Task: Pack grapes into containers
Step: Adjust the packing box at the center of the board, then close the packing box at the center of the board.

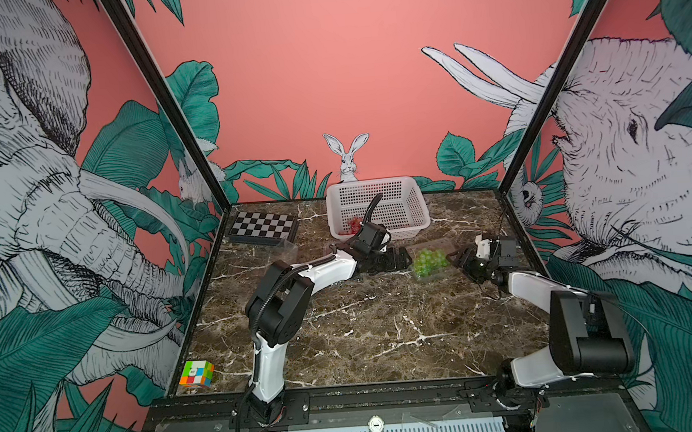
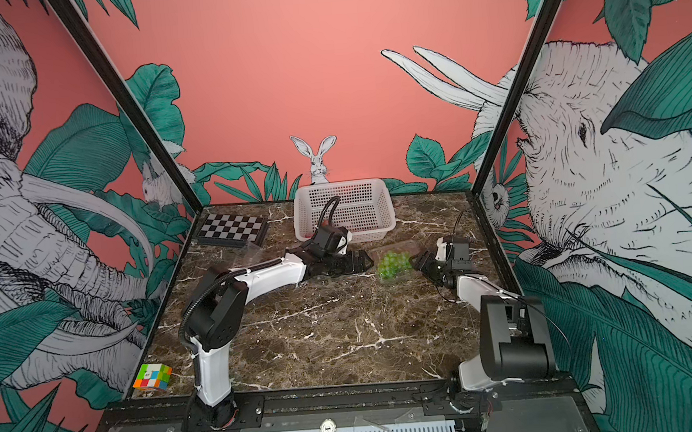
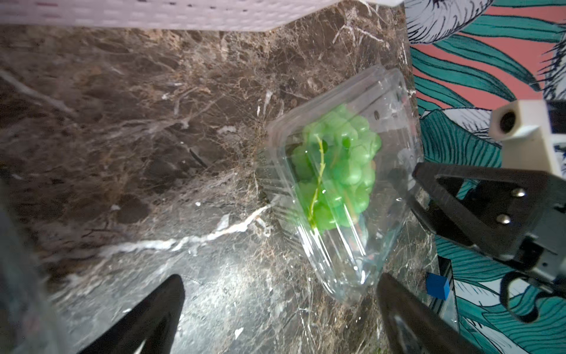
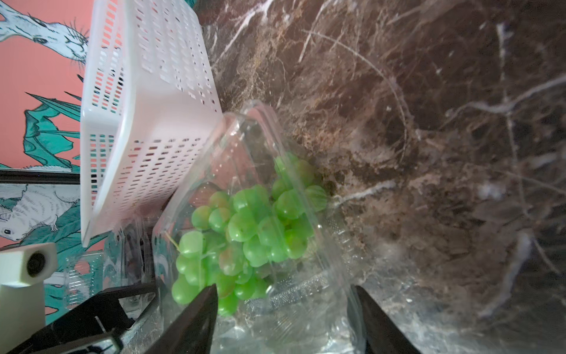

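Observation:
A bunch of green grapes (image 1: 429,263) (image 2: 393,263) lies inside a clear container (image 3: 364,260) (image 4: 306,306) on the marble table, right of centre. My left gripper (image 1: 402,259) (image 3: 281,280) is open just left of it, with one fingertip beside a container corner. My right gripper (image 1: 456,258) (image 4: 283,291) comes in from the right, its fingers apart and straddling the container's near end; I cannot see whether they touch it. Red grapes (image 1: 354,225) lie in the white basket. A second clear container (image 1: 282,246) stands empty near the chessboard.
The white perforated basket (image 1: 375,188) (image 4: 147,92) stands at the back, close behind the container. A chessboard (image 1: 262,227) lies at the back left. A Rubik's cube (image 1: 197,373) sits at the front left corner. A small blue cube (image 3: 438,285) lies near the right wall.

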`<state>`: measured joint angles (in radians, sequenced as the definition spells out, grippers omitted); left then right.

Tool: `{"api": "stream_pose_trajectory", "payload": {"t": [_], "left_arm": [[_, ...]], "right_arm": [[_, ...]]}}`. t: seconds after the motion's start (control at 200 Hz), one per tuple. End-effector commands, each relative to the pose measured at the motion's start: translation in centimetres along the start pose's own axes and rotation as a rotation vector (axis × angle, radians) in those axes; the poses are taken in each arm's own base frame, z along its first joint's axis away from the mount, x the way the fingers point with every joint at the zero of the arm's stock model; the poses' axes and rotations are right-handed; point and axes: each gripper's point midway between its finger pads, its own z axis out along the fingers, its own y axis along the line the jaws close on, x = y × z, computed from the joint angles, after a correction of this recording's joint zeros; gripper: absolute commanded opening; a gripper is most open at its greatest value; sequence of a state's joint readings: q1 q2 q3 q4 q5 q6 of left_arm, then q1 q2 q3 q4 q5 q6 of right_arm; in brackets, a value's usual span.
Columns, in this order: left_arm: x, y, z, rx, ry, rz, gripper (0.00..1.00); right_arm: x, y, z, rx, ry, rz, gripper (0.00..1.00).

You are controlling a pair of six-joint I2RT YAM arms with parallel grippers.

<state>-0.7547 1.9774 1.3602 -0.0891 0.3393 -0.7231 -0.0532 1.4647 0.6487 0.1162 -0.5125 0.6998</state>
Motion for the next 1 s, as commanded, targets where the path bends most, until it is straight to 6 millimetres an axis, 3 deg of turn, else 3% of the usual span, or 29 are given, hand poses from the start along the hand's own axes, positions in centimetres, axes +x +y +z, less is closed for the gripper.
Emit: {"api": "stream_pose_trajectory", "payload": {"t": [0.0,0.1,0.31,0.505,0.715,0.85,0.99], "left_arm": [[0.1,-1.7,-1.0,0.070,-0.022,-0.044,0.99],[0.5,-1.8,-0.7,0.101,-0.026,-0.075,0.99],[0.9,-3.5,-2.0,0.181,-0.114,-0.068,0.99],[2.4,-2.5,-2.9,0.211,-0.216,-0.142,0.92],[3.2,-2.7,-2.7,0.214,-0.299,-0.155,0.79],[3.5,-2.8,-1.7,0.235,-0.315,-0.169,0.68],[3.6,-2.6,-0.7,0.244,-0.313,-0.182,0.52]], "right_arm": [[0.3,0.5,0.1,-0.013,-0.021,0.011,0.65],[1.0,0.8,0.4,-0.027,-0.014,0.022,0.62],[2.2,1.7,0.7,-0.064,0.003,0.048,0.60],[2.3,2.0,0.5,-0.068,0.017,0.048,0.60],[1.0,1.2,-0.6,0.045,-0.009,-0.009,0.68],[-0.6,2.0,-1.1,0.070,-0.035,-0.061,0.70],[-1.6,1.9,-0.7,0.097,-0.043,-0.088,0.70]]}}
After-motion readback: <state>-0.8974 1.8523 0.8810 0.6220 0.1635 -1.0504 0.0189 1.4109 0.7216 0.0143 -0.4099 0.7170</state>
